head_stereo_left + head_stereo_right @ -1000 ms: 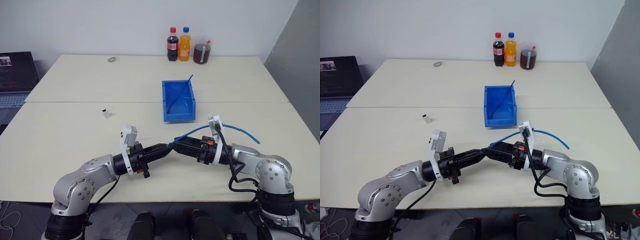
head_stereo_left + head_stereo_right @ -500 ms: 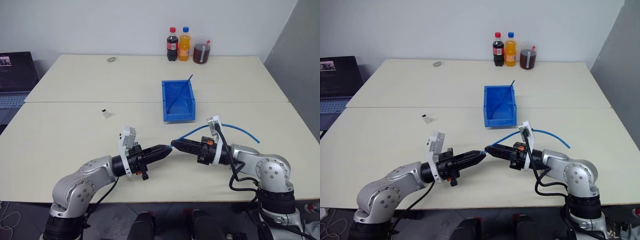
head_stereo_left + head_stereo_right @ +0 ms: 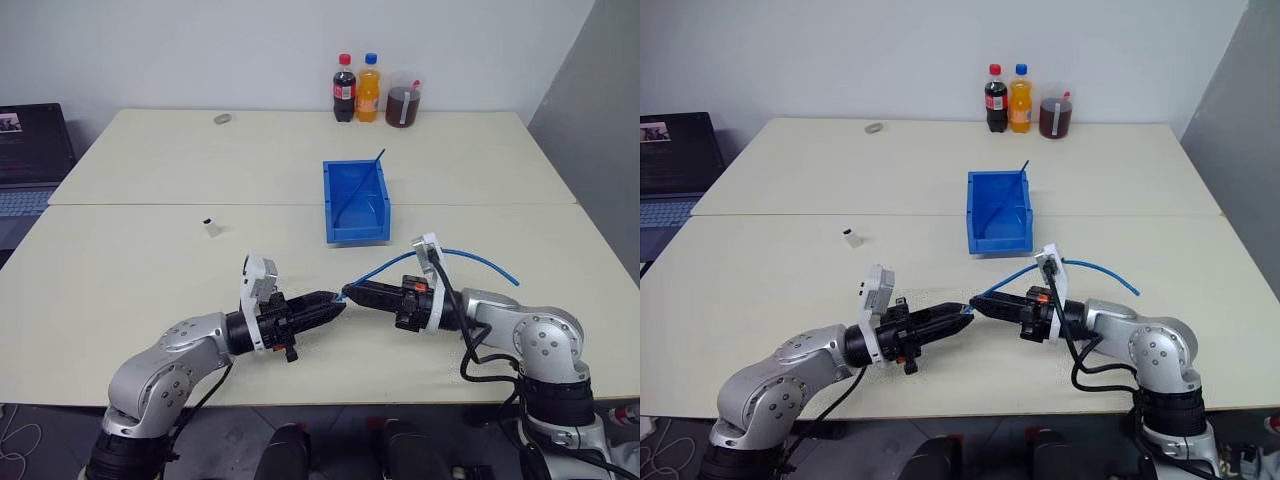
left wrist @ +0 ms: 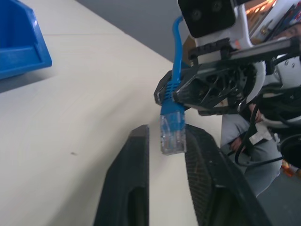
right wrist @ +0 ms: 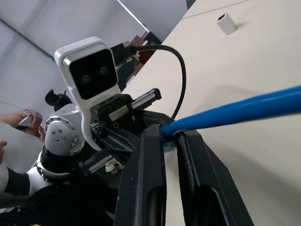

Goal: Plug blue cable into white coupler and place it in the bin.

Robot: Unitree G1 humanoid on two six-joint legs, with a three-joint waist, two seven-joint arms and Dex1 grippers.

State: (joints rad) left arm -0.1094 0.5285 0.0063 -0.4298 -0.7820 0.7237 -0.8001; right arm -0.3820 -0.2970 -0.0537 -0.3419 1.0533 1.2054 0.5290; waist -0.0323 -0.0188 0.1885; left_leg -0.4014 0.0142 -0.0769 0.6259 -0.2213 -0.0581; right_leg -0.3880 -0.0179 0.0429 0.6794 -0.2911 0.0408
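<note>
Pinching the blue cable [image 4: 175, 70] right behind its clear plug [image 4: 172, 136], your right gripper [image 3: 352, 293] is clamped down tight on the boot, which looks like a deliberate choice: holding that close to the tip keeps the floppy end stiff enough to aim. The rest of the cable arcs back over the right wrist and trails off toward the table [image 3: 150, 240] edge behind it.

Facing it nose to nose, your left gripper [image 3: 335, 302] has its fingers [image 4: 127, 188] parted a little, with the plug sitting in the gap between them. It's not squeezing anything as far as I can tell, so my read is a handover with the right now in charge.

Farther out from the left claw, the white coupler [image 3: 211, 227] stands on its own on the table, well apart and untouched. Beyond both claws sits the blue bin [image 3: 355, 201], a thin dark strand [image 3: 362, 181] leaning across it. So nothing's plugged yet.
</note>
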